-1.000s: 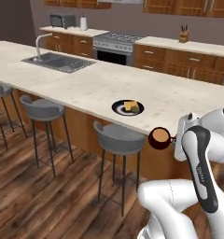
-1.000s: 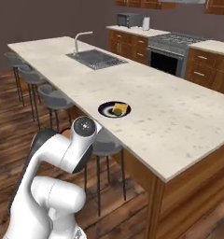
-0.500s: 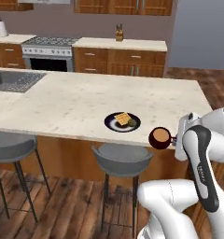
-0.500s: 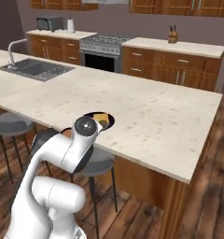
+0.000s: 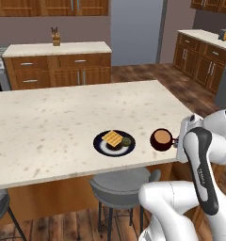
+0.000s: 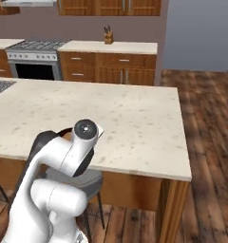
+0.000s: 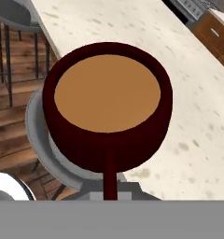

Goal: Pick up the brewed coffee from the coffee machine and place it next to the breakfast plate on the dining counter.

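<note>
Beige speckled dining counter, grey stool, wooden floor, brown cabinets

The dining counter lay bare over nearly all its speckled top, with open stone left of, behind and right of the breakfast plate, which sat close to the near edge. The brewed coffee hung just right of that plate over the near edge, the two apart. Grey stools stood tucked below the near edge, crowding any low approach there.
</note>
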